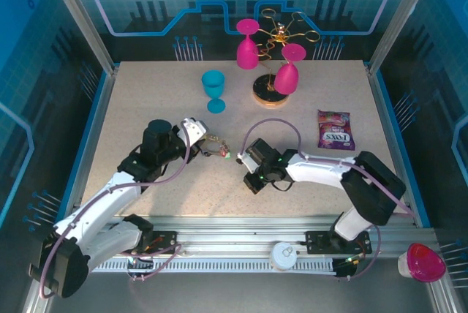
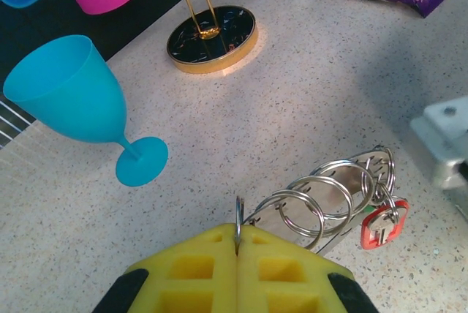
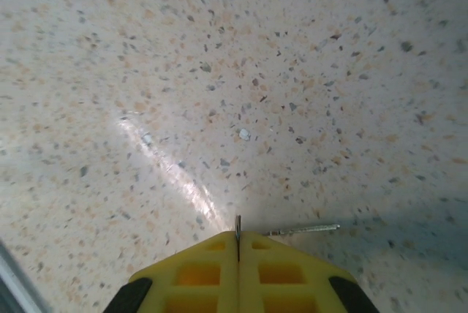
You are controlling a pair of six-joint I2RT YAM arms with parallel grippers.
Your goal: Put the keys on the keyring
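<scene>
The left pincer clamps the keyring, with four silvery rings and one red key. The right pincer is pressed together, and only the right arm is low over the tabletop.

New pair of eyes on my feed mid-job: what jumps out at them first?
Probably the pink goblets hanging upside down on the gold wire rack at the far middle of the table, with the blue goblet standing to their left. Then, near the centre, the left gripper, jaws shut on the keyring, whose silvery rings carry a red-headed key.
</scene>
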